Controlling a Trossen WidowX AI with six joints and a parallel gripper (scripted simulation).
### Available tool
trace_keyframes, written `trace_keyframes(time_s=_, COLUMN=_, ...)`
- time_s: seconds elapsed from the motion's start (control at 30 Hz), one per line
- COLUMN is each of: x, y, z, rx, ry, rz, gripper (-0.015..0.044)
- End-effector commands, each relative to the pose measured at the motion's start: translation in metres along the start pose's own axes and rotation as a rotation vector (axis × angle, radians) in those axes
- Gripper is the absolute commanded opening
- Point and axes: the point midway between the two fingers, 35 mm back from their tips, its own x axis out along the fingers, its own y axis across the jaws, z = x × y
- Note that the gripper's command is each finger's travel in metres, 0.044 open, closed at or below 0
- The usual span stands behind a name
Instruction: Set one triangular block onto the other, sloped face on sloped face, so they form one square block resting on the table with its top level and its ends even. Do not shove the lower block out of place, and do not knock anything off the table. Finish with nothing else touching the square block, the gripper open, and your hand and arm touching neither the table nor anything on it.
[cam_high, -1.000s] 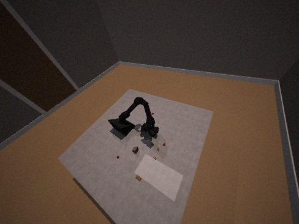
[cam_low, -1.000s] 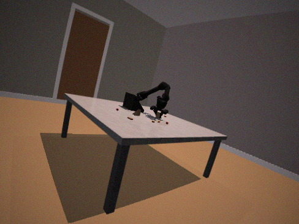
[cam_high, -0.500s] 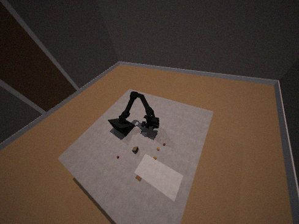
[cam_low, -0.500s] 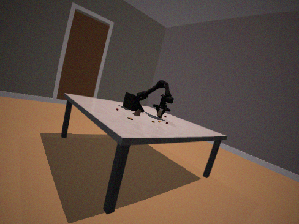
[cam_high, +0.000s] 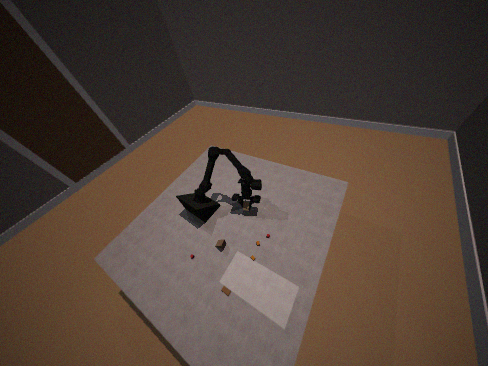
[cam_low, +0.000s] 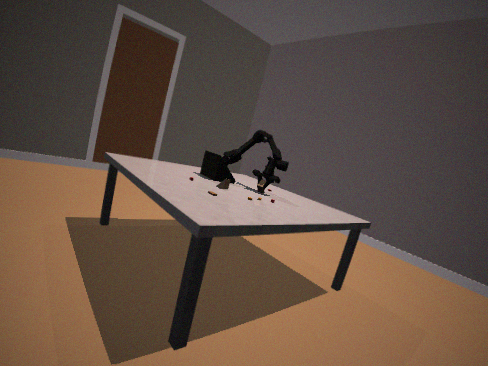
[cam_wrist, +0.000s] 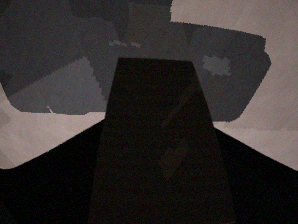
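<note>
My gripper (cam_high: 246, 202) (cam_low: 260, 184) (cam_wrist: 154, 128) points down and is shut on a tan triangular block (cam_high: 246, 205) (cam_low: 261, 185) (cam_wrist: 155, 100), which is in deep shadow in the wrist view. The block is low over the table (cam_high: 165, 240) (cam_low: 240, 217); whether it clears the surface is hard to tell. The other triangular block (cam_high: 220, 244) (cam_low: 224, 185) rests on the table, apart from the gripper, towards the lower left in the top view. The exact direction of its slope is too small to tell.
Small red pieces (cam_high: 268, 235) (cam_high: 192, 256) (cam_low: 191, 178) and orange pieces (cam_high: 258, 243) (cam_high: 253, 258) (cam_low: 250, 198) lie around the resting block. A flat brown piece (cam_high: 226, 291) (cam_low: 212, 193) lies by a bright pale rectangle (cam_high: 260, 287). The arm's dark base (cam_high: 197, 206) (cam_low: 215, 166) stands behind.
</note>
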Motion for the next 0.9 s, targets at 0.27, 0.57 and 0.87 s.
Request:
trace_keyframes(time_s=0.27, x=-0.01, y=-0.001, z=0.02, rx=0.003, ry=0.304, rz=-0.011, gripper=0.0)
trace_keyframes(time_s=0.57, x=-0.014, y=-0.001, z=0.029, rx=0.004, ry=0.407, rz=-0.016, gripper=0.0053)
trace_keyframes(time_s=0.87, x=-0.014, y=-0.001, z=0.029, rx=0.004, ry=0.407, rz=-0.016, gripper=0.0289)
